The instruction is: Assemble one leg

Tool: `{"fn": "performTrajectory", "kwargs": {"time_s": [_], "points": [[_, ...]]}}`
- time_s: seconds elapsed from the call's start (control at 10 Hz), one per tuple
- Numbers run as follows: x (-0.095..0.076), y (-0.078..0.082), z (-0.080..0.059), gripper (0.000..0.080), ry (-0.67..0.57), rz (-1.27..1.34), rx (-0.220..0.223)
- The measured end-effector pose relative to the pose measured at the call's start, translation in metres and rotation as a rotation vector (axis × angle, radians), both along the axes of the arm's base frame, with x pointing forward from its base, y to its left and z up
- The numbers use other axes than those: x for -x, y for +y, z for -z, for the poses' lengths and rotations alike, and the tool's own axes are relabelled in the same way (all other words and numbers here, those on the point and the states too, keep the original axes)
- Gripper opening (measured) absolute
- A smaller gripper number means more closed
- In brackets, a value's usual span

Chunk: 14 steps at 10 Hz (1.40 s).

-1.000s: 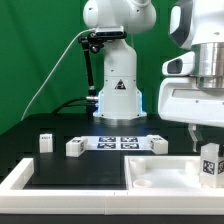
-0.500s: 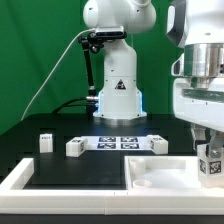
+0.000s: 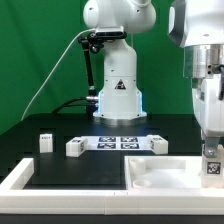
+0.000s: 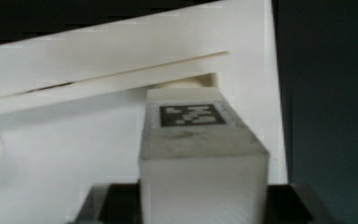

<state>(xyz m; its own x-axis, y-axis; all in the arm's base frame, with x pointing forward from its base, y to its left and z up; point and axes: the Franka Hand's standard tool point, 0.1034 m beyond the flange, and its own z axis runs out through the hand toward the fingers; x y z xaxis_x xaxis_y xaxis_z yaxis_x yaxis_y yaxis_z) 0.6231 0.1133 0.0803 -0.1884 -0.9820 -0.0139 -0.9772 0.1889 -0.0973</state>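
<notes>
My gripper (image 3: 211,152) is at the exterior view's right, shut on a white leg (image 3: 211,166) whose tag faces the camera. It holds the leg upright over the right corner of the large white rimmed panel (image 3: 160,172); I cannot tell whether they touch. In the wrist view the leg (image 4: 202,150) stands between my dark fingers (image 4: 119,203), tag up, with the panel (image 4: 87,110) and its corner behind it. Three more legs lie on the black table: one (image 3: 45,141), one (image 3: 75,147) and one (image 3: 157,144).
The marker board (image 3: 120,142) lies between the loose legs. A white raised border (image 3: 18,180) runs along the table's front left. The arm's white base (image 3: 117,92) stands at the back with a cable off its left side.
My wrist has turned, so the hand looks narrower, and it has barely shifted with the leg still held. The loose legs have not moved.
</notes>
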Motion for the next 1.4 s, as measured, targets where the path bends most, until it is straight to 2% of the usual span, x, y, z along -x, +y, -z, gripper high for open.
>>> {"fn": "performTrajectory", "kwargs": {"time_s": [0.1, 0.2, 0.3, 0.4, 0.5, 0.6, 1.1, 1.4], "points": [[0.0, 0.0, 0.001, 0.0294, 0.001, -0.017, 0.002], [0.0, 0.0, 0.0, 0.0473, 0.001, -0.064, 0.007], [0.0, 0.0, 0.0, 0.0587, 0.0, -0.109, 0.011], [0.0, 0.0, 0.0, 0.0587, 0.001, -0.204, 0.025], [0.0, 0.002, 0.001, 0.0637, 0.002, -0.35, 0.037], [0.001, 0.005, 0.001, 0.0646, 0.001, -0.433, 0.044], [0.002, 0.02, 0.002, 0.0649, -0.019, -0.968, 0.098], [-0.001, 0.011, 0.001, 0.0649, -0.017, -1.322, 0.144]]}}
